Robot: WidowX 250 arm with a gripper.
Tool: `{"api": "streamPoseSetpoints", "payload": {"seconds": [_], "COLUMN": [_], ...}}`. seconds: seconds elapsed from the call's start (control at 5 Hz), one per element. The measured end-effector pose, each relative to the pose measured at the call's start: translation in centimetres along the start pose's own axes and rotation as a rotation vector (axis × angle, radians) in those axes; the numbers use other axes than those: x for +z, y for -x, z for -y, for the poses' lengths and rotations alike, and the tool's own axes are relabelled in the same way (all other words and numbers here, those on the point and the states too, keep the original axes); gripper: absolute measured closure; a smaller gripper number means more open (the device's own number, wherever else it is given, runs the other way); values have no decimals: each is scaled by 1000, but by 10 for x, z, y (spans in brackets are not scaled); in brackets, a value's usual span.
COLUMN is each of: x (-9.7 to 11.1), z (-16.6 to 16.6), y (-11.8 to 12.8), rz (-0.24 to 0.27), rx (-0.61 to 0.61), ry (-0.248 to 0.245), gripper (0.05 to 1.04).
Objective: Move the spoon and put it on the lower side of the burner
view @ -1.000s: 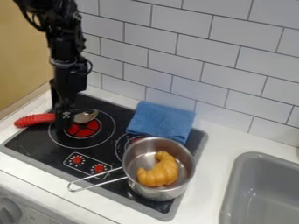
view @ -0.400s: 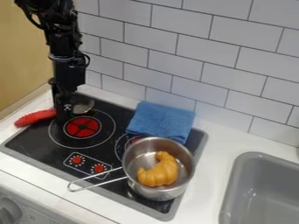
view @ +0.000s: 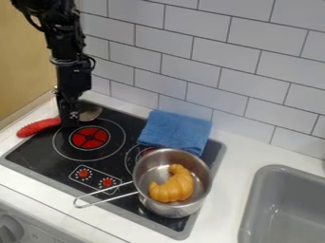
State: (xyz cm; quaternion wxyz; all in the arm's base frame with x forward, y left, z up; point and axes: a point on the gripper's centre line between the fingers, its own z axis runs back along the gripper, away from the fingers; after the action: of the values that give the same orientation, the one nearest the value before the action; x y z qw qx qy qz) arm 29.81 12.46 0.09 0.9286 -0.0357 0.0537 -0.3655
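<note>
At the upper left of the stove, the black gripper (view: 70,121) hangs down over the middle of the spoon (view: 39,126). The spoon's red handle sticks out to the left, across the stove's edge, and its metal bowl shows to the right behind the gripper, above the burner's ring. The gripper hides the part between handle and bowl, and how its fingers stand cannot be made out. The left burner (view: 90,137), with its red centre, lies just below and to the right of the gripper.
A metal pot (view: 145,178) holding a yellow croissant (view: 174,186) stands on the right part of the stove, its wire handle pointing left. Behind it lies a folded blue cloth (view: 176,130). Two red knobs (view: 84,173) are at the front; a grey sink (view: 279,209) is at right.
The gripper has moved back, towards the wall, off the burner's red centre. The spoon's bowl has shifted the same way, while its handle end has hardly moved.
</note>
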Motion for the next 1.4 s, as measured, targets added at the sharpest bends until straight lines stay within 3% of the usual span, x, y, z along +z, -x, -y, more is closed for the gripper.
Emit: {"api": "streamPoseSetpoints", "payload": {"seconds": [0.2,0.4,0.6,1.0,1.2,1.4], "x": [3,27,30,20,7,-5], "z": [14,14,34,81,108,120], "y": [8,14,31,53,58,53], "rz": [-11,-22,-104,-161,-210,-227], "rx": [-40,-111,-223,-430,-540,-637], "ry": [19,-36,-57,-54,-39,-51], "gripper": [832,833,833,833,833,833]}}
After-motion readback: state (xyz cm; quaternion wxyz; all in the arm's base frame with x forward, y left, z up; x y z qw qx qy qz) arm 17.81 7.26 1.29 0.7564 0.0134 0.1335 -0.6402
